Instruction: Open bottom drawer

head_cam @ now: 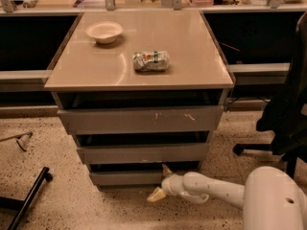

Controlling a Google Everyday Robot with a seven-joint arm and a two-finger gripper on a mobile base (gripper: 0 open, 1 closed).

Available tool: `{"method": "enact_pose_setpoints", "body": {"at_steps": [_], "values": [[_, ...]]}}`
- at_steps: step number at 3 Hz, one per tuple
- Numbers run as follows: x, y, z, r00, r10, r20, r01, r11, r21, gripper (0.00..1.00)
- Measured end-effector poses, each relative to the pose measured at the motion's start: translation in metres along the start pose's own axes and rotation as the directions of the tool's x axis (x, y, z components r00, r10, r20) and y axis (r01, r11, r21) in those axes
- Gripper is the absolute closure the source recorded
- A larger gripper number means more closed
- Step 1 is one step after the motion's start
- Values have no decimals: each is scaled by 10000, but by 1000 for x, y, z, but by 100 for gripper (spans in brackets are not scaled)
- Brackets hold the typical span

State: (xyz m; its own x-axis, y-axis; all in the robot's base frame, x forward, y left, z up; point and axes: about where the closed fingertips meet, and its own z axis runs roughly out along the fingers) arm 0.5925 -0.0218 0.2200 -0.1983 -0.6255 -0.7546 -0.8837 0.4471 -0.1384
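Observation:
The bottom drawer [125, 178] is the lowest, narrowest grey front of the cabinet, near the floor, and it looks closed or nearly closed. My gripper [161, 182] is at the drawer front's right end, on a white arm reaching in from the lower right. Its fingers are spread apart: the upper fingertip [166, 169] is at the front's top edge in the dark gap, and the lower fingertip [156, 194] is below the front, over the floor. Nothing is held.
Above are the middle drawer [141, 153] and the top drawer [141, 120] with white scratches. On the cabinet top [192, 56] sit a white bowl [104, 31] and a crumpled packet [151, 61]. A black office chair [283, 119] stands right. Black legs [26, 195] lie left.

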Motion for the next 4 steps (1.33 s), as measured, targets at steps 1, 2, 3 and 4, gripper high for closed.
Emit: {"method": "enact_pose_setpoints", "body": {"at_steps": [1,2,3,4], "values": [[8,-10,23,9998,167,-74,-169,9995,-261,0],[19,-14,45,9987,438,-269,-455,9969,-648,0],[21,-9,53,9968,622,-511,-675,9918,-1088,0],[21,-9,53,9968,623,-510,-676,9917,-1090,0]]}}
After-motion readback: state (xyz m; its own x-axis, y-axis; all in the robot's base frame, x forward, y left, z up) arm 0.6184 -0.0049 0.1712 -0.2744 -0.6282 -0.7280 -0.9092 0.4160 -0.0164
